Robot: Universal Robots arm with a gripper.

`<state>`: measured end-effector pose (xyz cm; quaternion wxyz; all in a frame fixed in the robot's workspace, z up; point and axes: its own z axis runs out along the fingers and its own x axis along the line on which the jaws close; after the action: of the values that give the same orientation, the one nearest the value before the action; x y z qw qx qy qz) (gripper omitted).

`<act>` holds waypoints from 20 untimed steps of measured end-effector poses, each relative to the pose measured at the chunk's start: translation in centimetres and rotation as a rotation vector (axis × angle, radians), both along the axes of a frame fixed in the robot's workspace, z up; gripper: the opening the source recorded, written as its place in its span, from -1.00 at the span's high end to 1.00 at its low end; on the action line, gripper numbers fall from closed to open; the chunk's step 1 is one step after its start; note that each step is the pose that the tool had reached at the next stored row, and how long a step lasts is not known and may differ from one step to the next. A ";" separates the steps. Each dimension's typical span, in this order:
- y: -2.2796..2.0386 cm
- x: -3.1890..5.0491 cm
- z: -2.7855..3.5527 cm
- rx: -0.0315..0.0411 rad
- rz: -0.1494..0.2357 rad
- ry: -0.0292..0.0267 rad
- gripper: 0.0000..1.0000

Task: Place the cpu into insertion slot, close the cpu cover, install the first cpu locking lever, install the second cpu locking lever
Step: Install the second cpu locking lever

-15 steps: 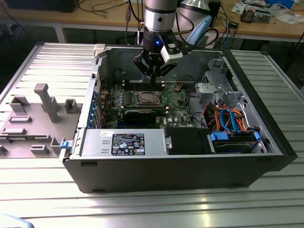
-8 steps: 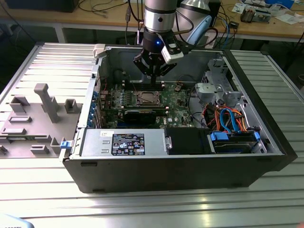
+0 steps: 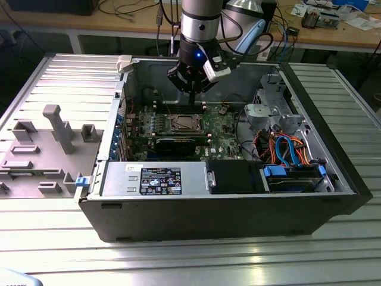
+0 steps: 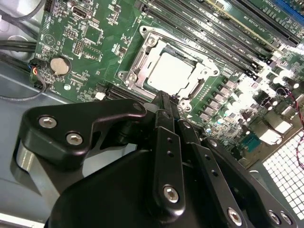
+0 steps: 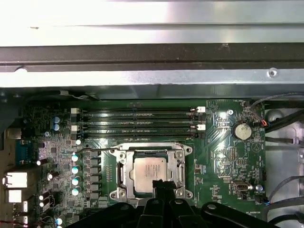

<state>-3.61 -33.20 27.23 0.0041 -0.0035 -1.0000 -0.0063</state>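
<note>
The cpu (image 5: 149, 172) (image 4: 170, 72), a dull silver square, lies in the insertion slot (image 3: 174, 124) on the green board inside the open computer case. The cpu cover (image 5: 122, 172) (image 4: 142, 61), a silver frame, lies flat around it. A thin wire lever (image 5: 95, 149) sticks out to the left from the socket's back left corner. My gripper (image 3: 193, 101) (image 4: 164, 97) (image 5: 161, 185) hangs just above the socket's edge. Its black fingers are shut together with nothing between them, and they hide the socket's near rim in both wrist views.
Long memory slots (image 5: 137, 121) lie beside the socket and a black graphics card (image 3: 175, 143) on its other side. A power supply (image 3: 156, 179), a drive cage with coloured cables (image 3: 286, 152) and the case walls (image 3: 128, 83) hem the board in. A grey fixture tray (image 3: 47, 143) sits outside.
</note>
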 end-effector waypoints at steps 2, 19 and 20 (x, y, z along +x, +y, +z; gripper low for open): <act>0.00 0.00 0.00 0.0000 0.001 0.0000 0.79; 0.01 -0.11 0.28 0.0005 0.005 -0.0005 0.79; 0.01 -0.11 0.33 0.0004 0.005 -0.0005 0.79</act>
<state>-3.72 -33.20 27.57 0.0039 -0.0008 -1.0000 -0.0065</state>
